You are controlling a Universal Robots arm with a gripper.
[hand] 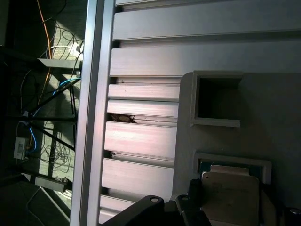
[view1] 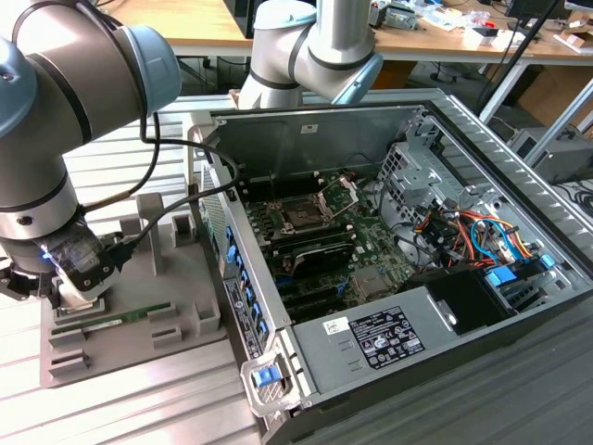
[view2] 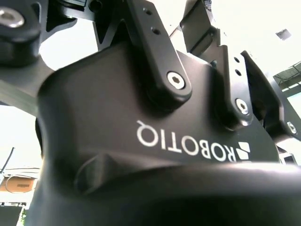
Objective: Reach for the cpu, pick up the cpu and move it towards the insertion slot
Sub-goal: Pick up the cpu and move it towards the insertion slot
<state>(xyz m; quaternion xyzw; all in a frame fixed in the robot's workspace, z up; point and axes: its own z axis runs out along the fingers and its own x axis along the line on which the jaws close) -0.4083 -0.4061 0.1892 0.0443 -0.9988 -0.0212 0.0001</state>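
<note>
The cpu (hand: 230, 200), a pale metallic square chip, lies flat in a recess of the grey plastic tray (hand: 263, 103). My gripper (hand: 242, 214) is down over it and open. One dark finger (hand: 192, 207) sits close to one edge of the chip, and the other finger (hand: 292, 215) stands a little off the opposite edge. In the exterior view the gripper (view1: 74, 295) hangs low over the tray (view1: 176, 278) at that view's left. The insertion slot (view1: 302, 216), a square socket with a raised metal plate, is on the green motherboard inside the open case.
A long green memory stick (view1: 125, 318) lies in the tray beside the gripper. The open computer case (view1: 445, 232) has metal walls, a drive cage and coloured cables. A cable (view1: 176, 199) runs from the wrist. The tray rests on ribbed aluminium (hand: 141, 136).
</note>
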